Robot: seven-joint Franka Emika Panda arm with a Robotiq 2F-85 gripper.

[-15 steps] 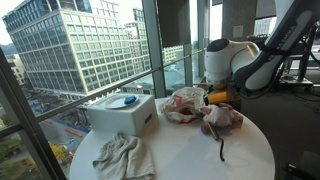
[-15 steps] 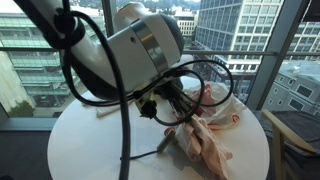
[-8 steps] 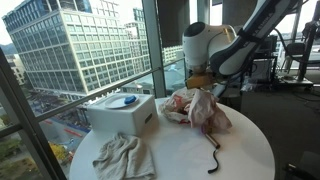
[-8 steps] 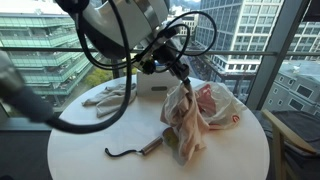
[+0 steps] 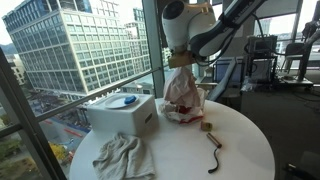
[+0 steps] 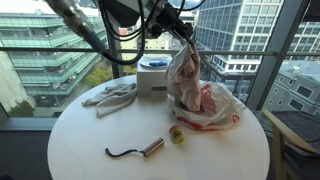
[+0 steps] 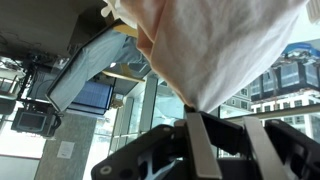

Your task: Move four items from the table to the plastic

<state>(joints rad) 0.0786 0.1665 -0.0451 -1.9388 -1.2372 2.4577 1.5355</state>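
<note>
— Up we went! A second ago our gripper was low by the table. Now it is high, and the cloth has come up with it.

— Are we holding it tight?

— Yes. In the wrist view our fingers are pinched shut on the top of the cloth, and the rest hangs down loose.

— Where does it hang?

— Right over the bag, at the table edge by the window. We cannot tell if the low end touches the bag.

— How will it feel to move?

— We think it is soft and light. It is floppy, so it may swing when we move. It could catch on the bag. The bag looks thin and soft too, so it may slide or fold shut.

— Is our hold a good one?

— We think so. A pinch on a bunched top lets the cloth hang long and thin.

— What else is left?

— The rag lies by the box. The small metal cylinder with a black strap and the small roll lie near the other edge, away from the window.
</note>
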